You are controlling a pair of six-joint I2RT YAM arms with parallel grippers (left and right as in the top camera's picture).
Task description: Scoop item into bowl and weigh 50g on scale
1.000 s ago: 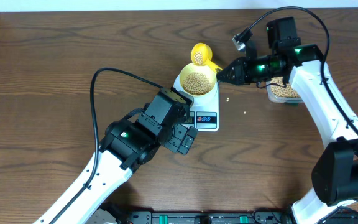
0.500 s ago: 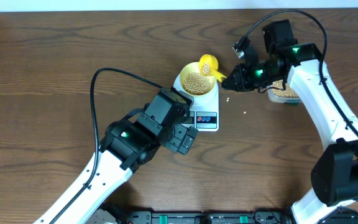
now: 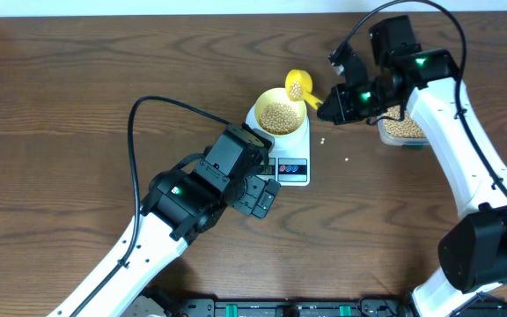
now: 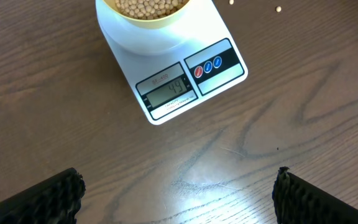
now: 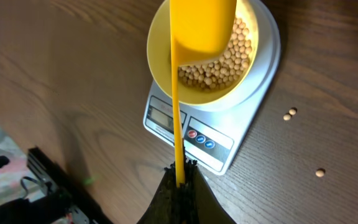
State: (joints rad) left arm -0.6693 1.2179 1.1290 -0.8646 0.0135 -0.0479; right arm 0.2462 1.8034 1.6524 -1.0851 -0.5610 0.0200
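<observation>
Overhead plus both wrists, scale (image 3: 290,165) shared

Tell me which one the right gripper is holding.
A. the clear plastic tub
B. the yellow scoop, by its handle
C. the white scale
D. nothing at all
B: in the right wrist view the right gripper is shut on the thin handle of the yellow scoop, whose cup hangs above the pale-yellow bowl of beans.
</observation>
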